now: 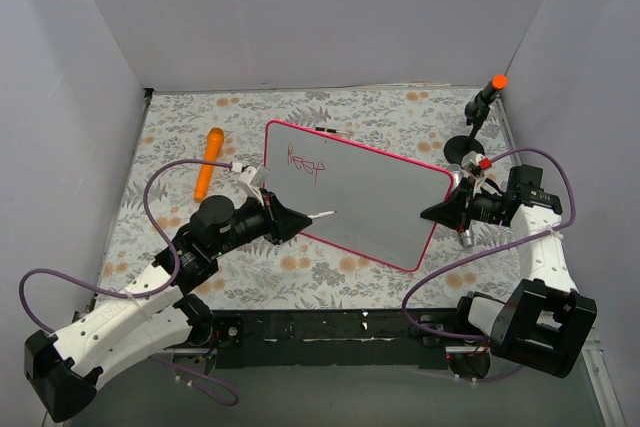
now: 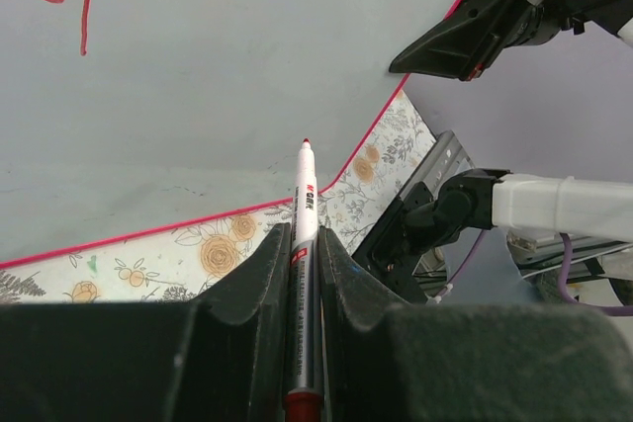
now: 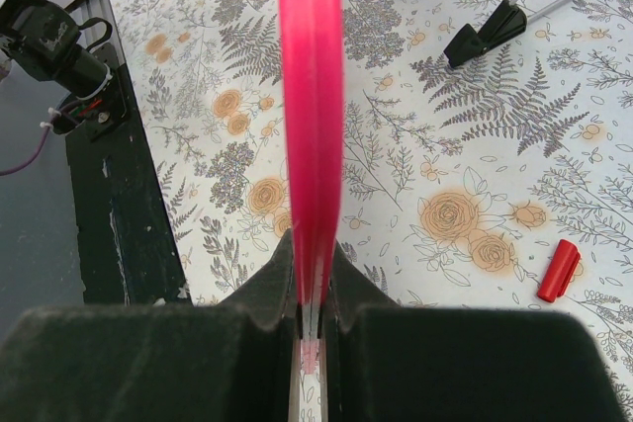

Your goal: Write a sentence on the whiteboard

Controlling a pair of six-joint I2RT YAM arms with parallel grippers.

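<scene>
Left jaws, clamped on one red marker (image 2: 305, 214), hold its tip over blank board. One short red scrawl, the sentence (image 1: 305, 160) barely begun, sits in the far-left corner of the one whiteboard (image 1: 370, 202), mid-table (image 1: 350, 112); most is left to write. Right jaws pinch the frame's right edge. One loose cap (image 3: 559, 270) lies alongside.

Glossy whiteboard (image 1: 380, 207), smooth plastic marker (image 2: 307, 207), matt floral tablecloth (image 1: 330, 107)
</scene>
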